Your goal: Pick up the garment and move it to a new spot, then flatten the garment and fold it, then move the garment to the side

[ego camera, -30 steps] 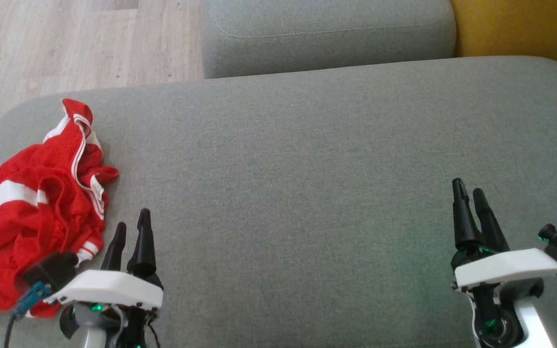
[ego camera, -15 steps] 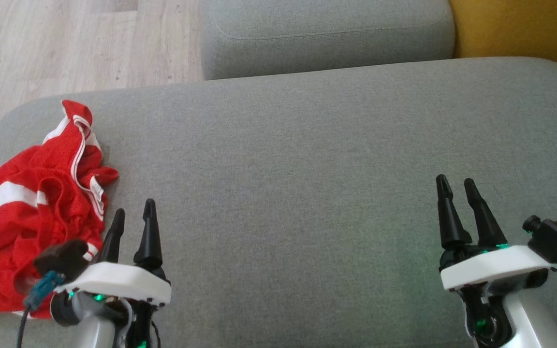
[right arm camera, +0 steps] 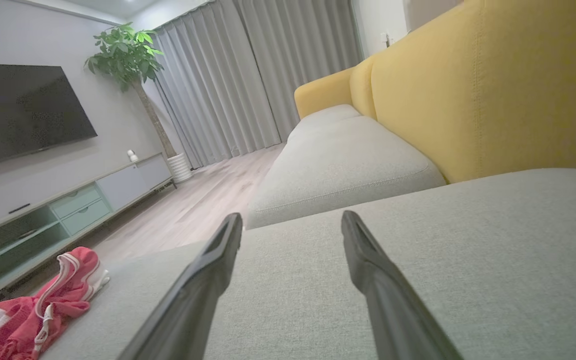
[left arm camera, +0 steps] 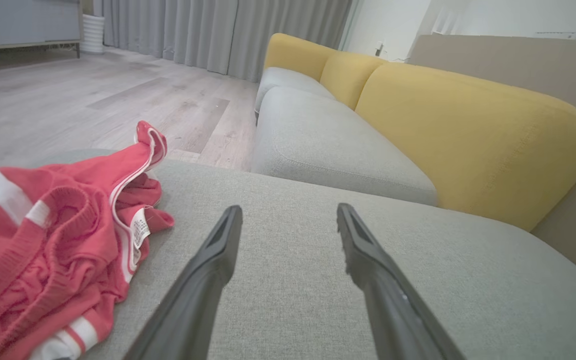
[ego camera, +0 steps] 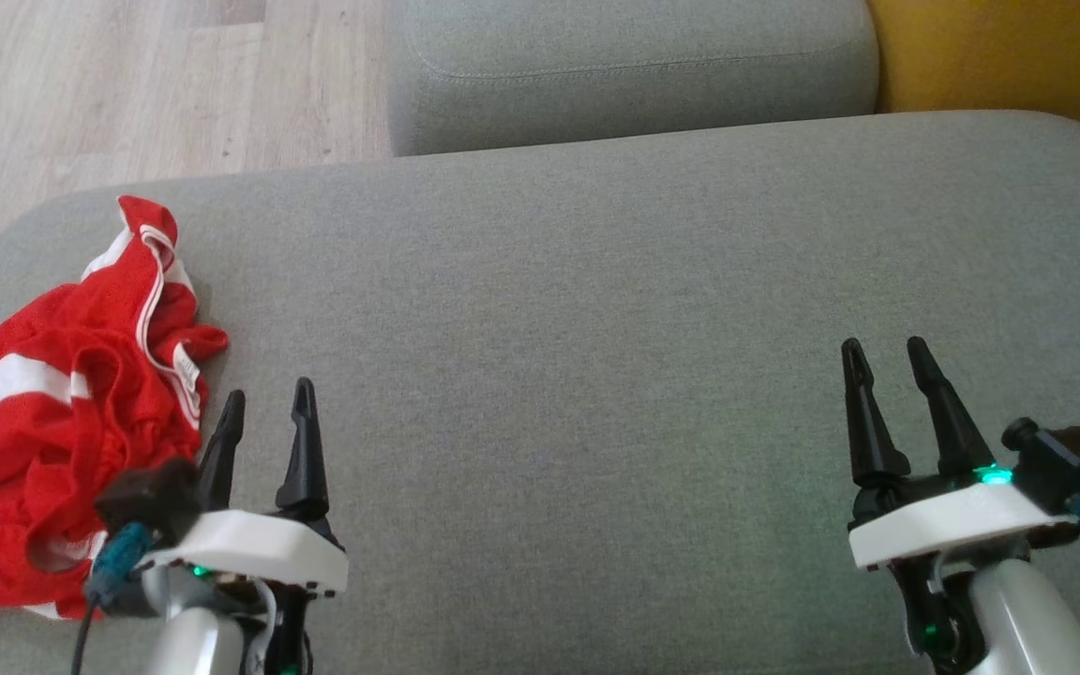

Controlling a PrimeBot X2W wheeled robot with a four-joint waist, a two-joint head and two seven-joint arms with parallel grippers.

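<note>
Red garment crumpled on grey cushion beside left jaws; left and right jaws open.

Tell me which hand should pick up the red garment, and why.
Left, most likely. The left hand, open, sits right beside the red garment at the left end of the cushion; the right hand, also open, is far across it.
</note>
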